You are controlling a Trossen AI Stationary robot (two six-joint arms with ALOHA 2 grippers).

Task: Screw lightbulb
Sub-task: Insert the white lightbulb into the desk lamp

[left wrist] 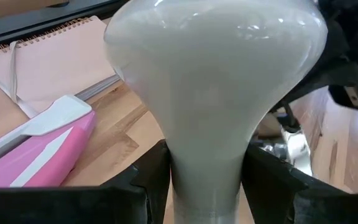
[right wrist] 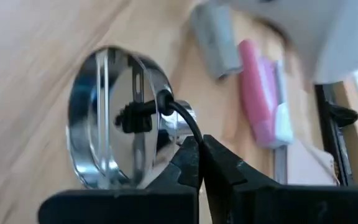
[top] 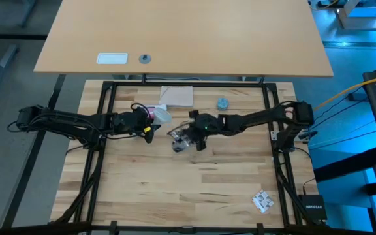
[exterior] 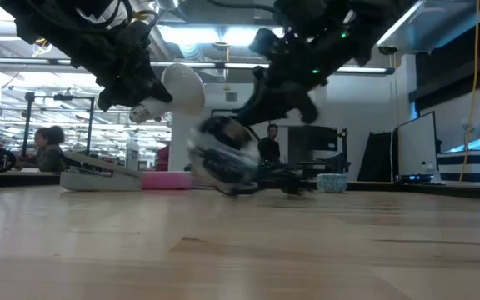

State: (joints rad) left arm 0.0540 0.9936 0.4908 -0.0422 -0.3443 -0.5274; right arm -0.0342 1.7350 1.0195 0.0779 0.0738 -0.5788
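Gripping lightbulb (left wrist: 213,93), left claw (top: 150,128) raised; right claw (right wrist: 199,163) pinches socket (right wrist: 114,118) cord

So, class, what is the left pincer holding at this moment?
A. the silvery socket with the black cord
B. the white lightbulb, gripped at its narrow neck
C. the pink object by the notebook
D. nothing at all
B: in the left wrist view the left pincer has its fingers closed on either side of the lightbulb at its narrow neck.
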